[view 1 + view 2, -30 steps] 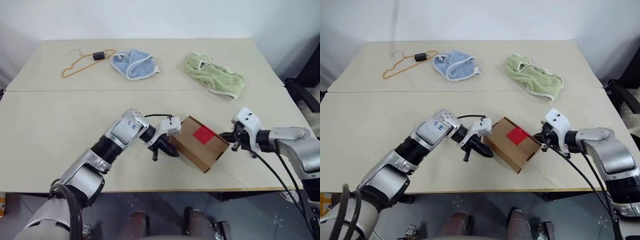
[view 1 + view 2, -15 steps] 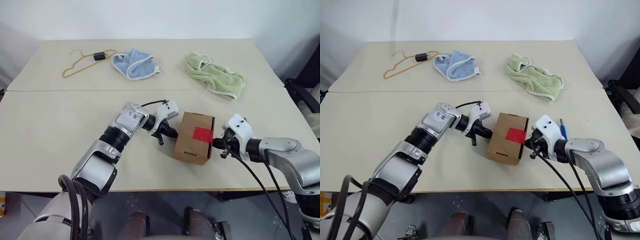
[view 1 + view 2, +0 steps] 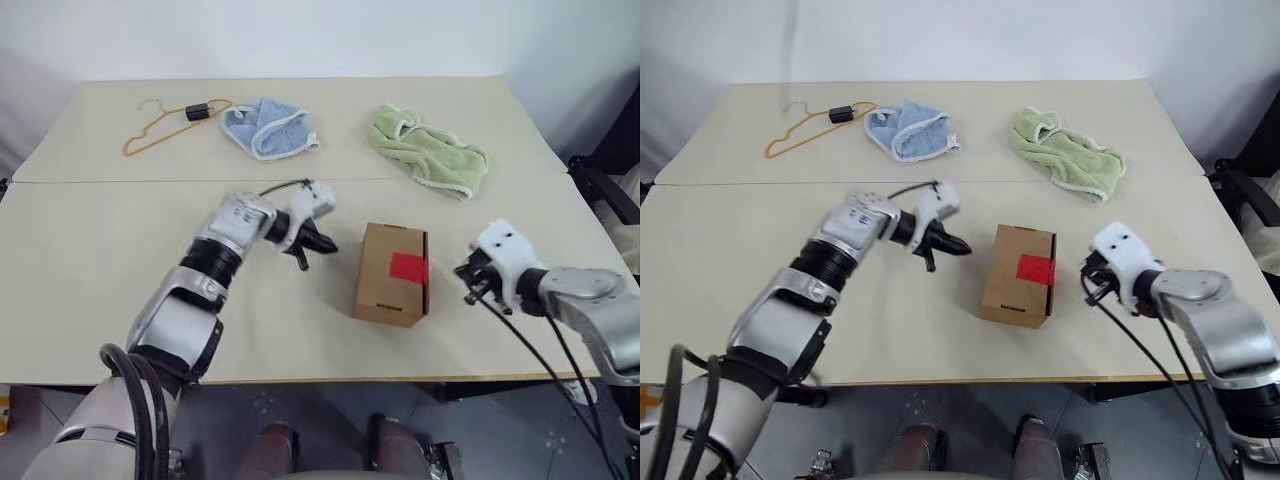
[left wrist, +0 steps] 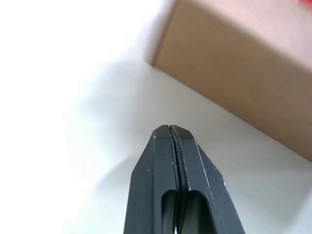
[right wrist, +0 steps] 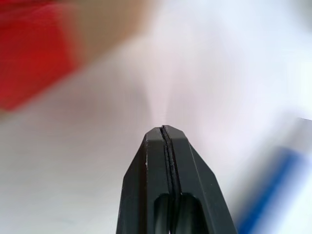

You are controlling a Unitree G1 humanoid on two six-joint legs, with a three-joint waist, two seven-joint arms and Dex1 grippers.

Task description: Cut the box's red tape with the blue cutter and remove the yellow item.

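Brown cardboard, the box [image 3: 391, 273] stands on my desk [image 3: 90, 250] between both hands, red tape [image 3: 408, 267] facing me. My right wrist camera alone catches a blurred blue cutter [image 5: 270, 187]. Left hand [image 3: 318, 243] and right hand [image 3: 469, 278] are clenched empty, each near the box, apart from it.

I'm seeing the box [image 3: 392, 273], a small brown cardboard carton, standing upright on the bench near its front edge, its flaps looking closed. The red tape [image 3: 408, 267], a short bright rectangular patch, is sitting on the face turned toward me, close to that face's right edge and roughly at mid-height. In the right wrist view the blue cutter [image 5: 269, 187] is showing as a blurred slim blue streak lying on the bench surface, apart from the box.
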